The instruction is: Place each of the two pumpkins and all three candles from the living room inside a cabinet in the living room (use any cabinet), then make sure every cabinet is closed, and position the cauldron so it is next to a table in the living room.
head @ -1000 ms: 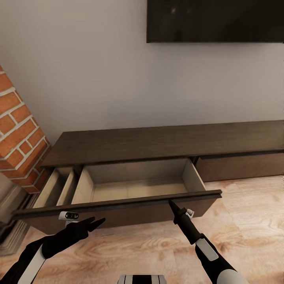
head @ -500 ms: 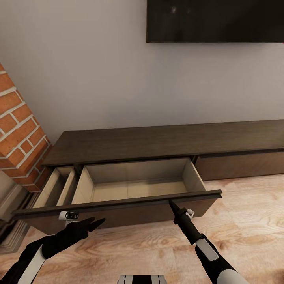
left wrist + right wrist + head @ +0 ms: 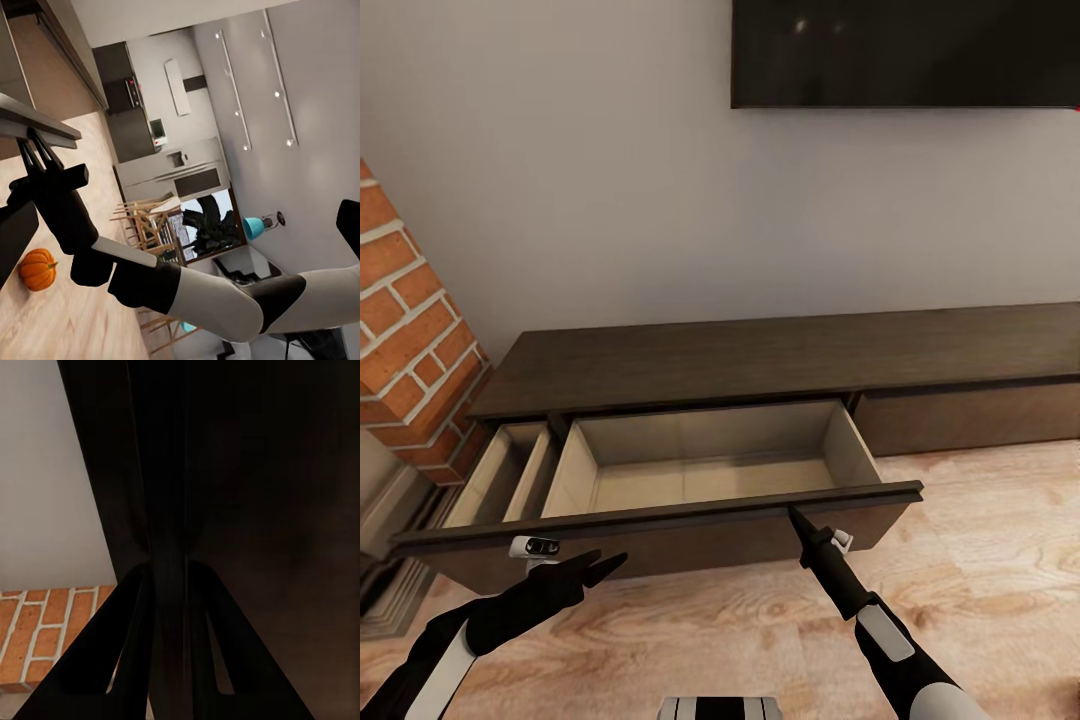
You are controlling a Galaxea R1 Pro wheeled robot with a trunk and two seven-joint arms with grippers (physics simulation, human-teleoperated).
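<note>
Drawer [image 3: 700, 470] of cabinet [image 3: 780, 355] out; R gripper [image 3: 793, 512] clamps its front (L gripper [image 3: 600, 566] splayed, nothing held).

You face a light wooden floor [image 3: 980, 590] carrying the long dark-brown cabinet [image 3: 760, 360] against the far wall. Its top surface is bare. One wide drawer [image 3: 700, 480] stands pulled out toward you, interior bare. In the left wrist view, one orange pumpkin [image 3: 37, 268] rests directly on the floor.
</note>
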